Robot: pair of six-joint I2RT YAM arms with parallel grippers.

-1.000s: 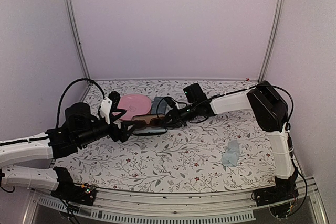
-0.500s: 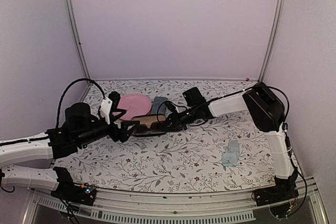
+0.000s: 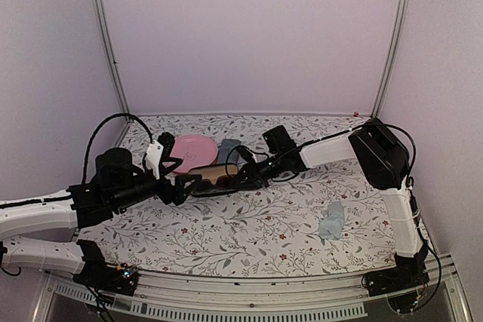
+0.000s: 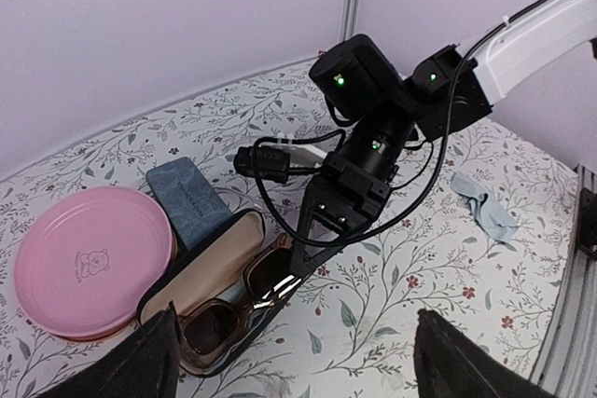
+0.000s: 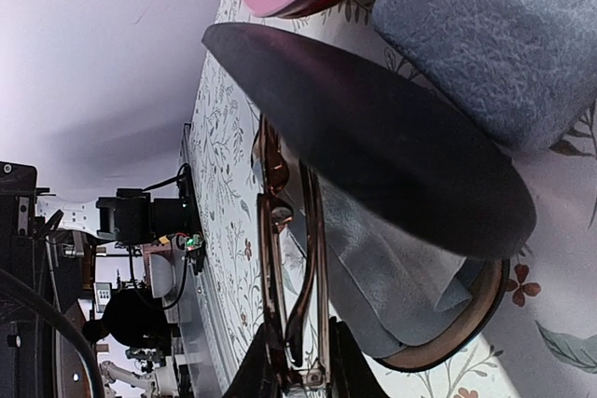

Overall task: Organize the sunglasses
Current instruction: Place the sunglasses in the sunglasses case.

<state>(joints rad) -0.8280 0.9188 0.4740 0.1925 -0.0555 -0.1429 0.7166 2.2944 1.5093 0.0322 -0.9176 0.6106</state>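
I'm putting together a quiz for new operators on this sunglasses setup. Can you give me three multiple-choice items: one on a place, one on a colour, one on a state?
1. The reddish-brown sunglasses are: A on the floor; B at the open black case; C hung on the wall.
2. The plate is: A pink; B green; C yellow.
3. The right fingers are: A wide open; B out of view; C shut on the sunglasses.
Key: 1 B, they lie partly in the case; 2 A, it shows pink in every view; 3 C, they pinch a temple arm.
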